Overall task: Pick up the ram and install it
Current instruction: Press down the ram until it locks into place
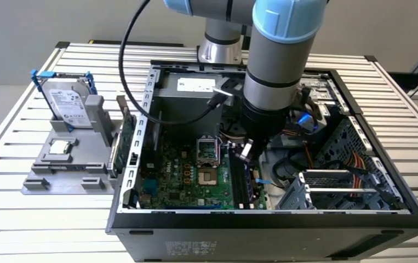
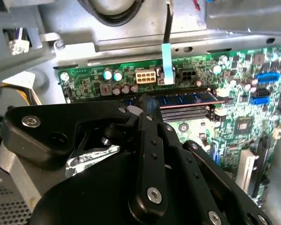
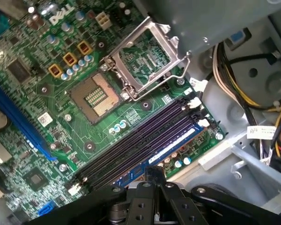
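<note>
The ram [image 3: 171, 146] is a long narrow board with a pale label. It lies along the outermost memory slot [image 2: 187, 97], next to the dark slots [image 3: 140, 145] of the green motherboard [image 3: 47, 79]. In both wrist views my gripper [image 3: 153, 172] stands right over the ram, its black fingers [image 2: 145, 117] closed together with the board's top edge between them. In the exterior view the gripper [image 1: 247, 156] reaches down inside the open computer case [image 1: 267, 219], above the slots beside the processor socket [image 1: 210, 176].
The socket's metal frame [image 3: 145, 51] stands flipped open. Cable bundles [image 3: 253, 108] and a drive cage [image 1: 340, 189] crowd the case at the exterior view's right. Outside the case, a grey holder [image 1: 66, 170] carries a hard drive [image 1: 70, 107], and a green expansion card [image 1: 125, 142] stands beside it.
</note>
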Available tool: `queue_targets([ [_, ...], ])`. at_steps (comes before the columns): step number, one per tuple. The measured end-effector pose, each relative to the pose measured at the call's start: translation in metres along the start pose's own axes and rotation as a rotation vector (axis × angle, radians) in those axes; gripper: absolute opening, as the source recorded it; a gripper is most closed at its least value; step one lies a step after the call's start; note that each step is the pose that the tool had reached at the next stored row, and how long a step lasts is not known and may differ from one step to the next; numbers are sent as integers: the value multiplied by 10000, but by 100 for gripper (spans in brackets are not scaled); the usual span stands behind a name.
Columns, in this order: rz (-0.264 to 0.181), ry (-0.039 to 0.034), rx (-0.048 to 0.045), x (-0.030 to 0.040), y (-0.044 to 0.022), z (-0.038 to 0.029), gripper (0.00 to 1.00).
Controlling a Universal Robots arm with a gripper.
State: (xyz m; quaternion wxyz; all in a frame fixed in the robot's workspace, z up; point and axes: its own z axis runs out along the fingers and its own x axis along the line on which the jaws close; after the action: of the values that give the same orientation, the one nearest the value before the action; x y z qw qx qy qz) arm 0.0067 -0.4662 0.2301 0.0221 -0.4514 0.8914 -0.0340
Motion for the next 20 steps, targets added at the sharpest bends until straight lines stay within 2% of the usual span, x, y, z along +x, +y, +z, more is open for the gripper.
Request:
queue_targets([
  [2, -309, -10, 8, -1, 0, 1, 0],
  [4, -344, -10, 10, 0, -1, 1, 0],
  [10, -1075, -66, 1, 1, 2, 2, 0],
  [20, -2505, -148, -64, 1, 3, 9, 0],
])
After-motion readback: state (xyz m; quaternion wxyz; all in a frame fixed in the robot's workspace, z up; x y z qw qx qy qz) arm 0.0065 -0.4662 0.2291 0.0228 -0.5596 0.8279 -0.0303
